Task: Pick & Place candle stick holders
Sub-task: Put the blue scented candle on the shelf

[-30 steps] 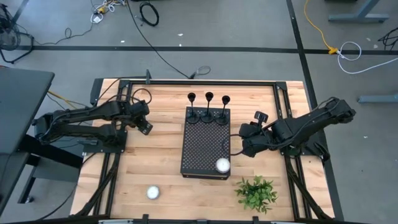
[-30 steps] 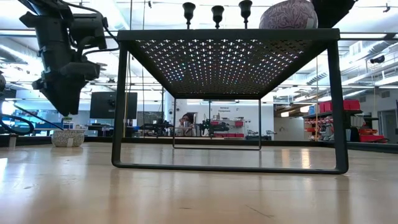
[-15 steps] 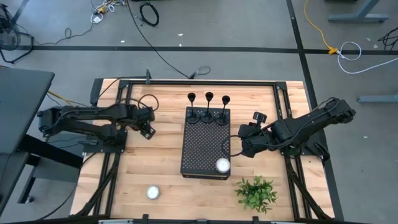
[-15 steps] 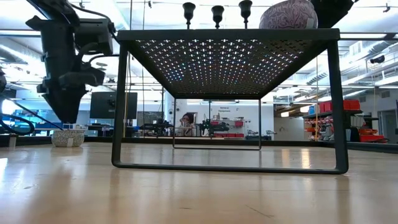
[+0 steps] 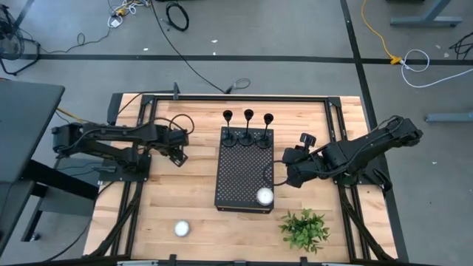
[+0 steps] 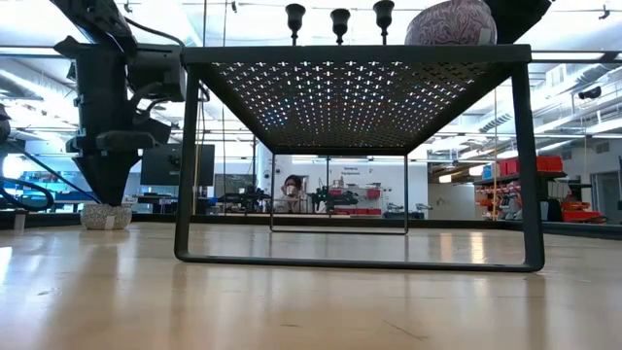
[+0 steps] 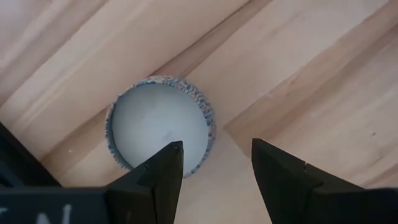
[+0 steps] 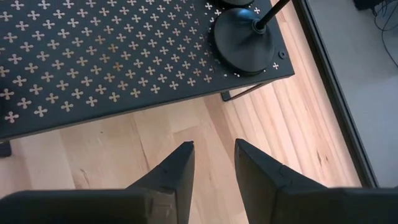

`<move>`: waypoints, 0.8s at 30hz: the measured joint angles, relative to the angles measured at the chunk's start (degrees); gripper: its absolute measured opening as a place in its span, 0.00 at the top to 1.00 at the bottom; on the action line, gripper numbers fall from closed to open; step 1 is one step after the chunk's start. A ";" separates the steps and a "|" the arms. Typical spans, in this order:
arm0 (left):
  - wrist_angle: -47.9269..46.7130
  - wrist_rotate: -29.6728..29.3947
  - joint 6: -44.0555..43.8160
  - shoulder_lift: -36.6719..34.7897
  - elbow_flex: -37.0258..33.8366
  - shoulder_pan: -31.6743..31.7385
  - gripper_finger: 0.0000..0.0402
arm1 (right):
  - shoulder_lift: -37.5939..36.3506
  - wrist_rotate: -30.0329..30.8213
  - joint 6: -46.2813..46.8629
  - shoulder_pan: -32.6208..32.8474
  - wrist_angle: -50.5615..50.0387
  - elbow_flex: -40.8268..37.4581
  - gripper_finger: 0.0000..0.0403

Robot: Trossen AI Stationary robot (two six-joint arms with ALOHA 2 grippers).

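The three slim black metal candle stick holders (image 5: 248, 127), each a thin stem on a round flat base with a small cup on top, stand upright in a row along the far edge of the large black perforated metal box (image 5: 242, 171) at the middle of the table; no gripper touches them. In the low view their cups (image 6: 338, 19) rise above the box's top edge.

At the left, the left arm reaches in from the table's left side, and the left gripper (image 5: 177, 154) hangs low over the pale wooden table top (image 5: 185, 192), well apart from the box's left wall. Its wrist view looks straight down on a small white round tealight candle with a speckled rim (image 7: 160, 130) lying on the wood; the two dark fingers (image 7: 158, 180) are spread apart with nothing between them, one of them overlapping the candle's edge in that view.

Nearer the front, a second small white round candle (image 5: 182, 228) lies on the bare wood.

On the box's top, at its front right corner, sits a third white round candle (image 5: 264, 196).

To the right, the right gripper (image 5: 287, 171) sits just beside the box's right wall. Its fingers (image 8: 171, 171) are parted and hold nothing; past them its wrist view shows the box's corner and one holder's round base (image 8: 244, 39).

At the front right stands a small green leafy plant (image 5: 304, 229).
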 joint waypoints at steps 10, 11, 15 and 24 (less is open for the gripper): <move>0.90 0.55 1.12 0.02 0.00 0.02 0.65 | 0.02 0.02 -0.02 0.00 0.24 0.00 0.72; 0.98 0.55 1.22 0.02 0.00 0.01 0.67 | 0.02 0.00 -0.02 0.01 0.24 0.00 0.72; 1.02 0.55 1.22 0.02 0.00 0.02 0.72 | 0.02 0.00 -0.02 0.00 0.25 -0.01 0.72; 1.04 0.79 1.95 0.02 0.00 0.02 0.73 | 0.02 0.00 -0.02 0.00 0.33 0.00 0.72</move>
